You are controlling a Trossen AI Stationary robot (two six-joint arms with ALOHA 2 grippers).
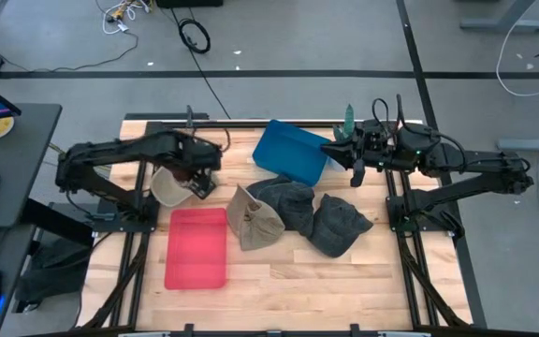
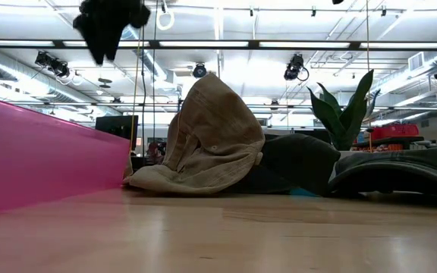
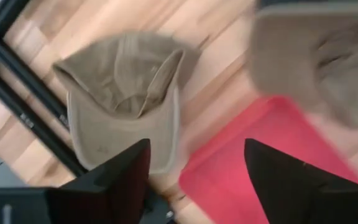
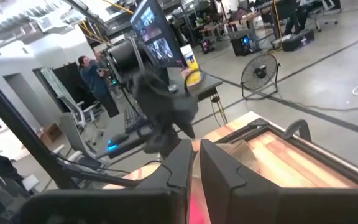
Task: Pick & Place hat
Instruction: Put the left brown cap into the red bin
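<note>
A tan cap (image 3: 123, 106) lies upside down on the table near its left edge, also seen from above (image 1: 167, 188). My left gripper (image 3: 197, 152) hovers open above it and the red tray, touching nothing; it shows in the high view (image 1: 197, 181) and at the top of the low view (image 2: 108, 26). A second tan hat (image 1: 255, 218) rests on its brim at mid-table (image 2: 211, 140). Two dark grey hats (image 1: 288, 201) (image 1: 340, 225) lie to its right. My right gripper (image 4: 195, 155) is shut and held up by the blue bin (image 1: 356, 159).
A red tray (image 1: 196, 246) sits toward the near left, its pink wall (image 2: 44, 155) filling the low view's left. A blue bin (image 1: 291, 152) stands tilted at the far middle. Black frame rails (image 3: 23, 106) run along the table's left edge. Bare wood (image 1: 344, 281) lies near right.
</note>
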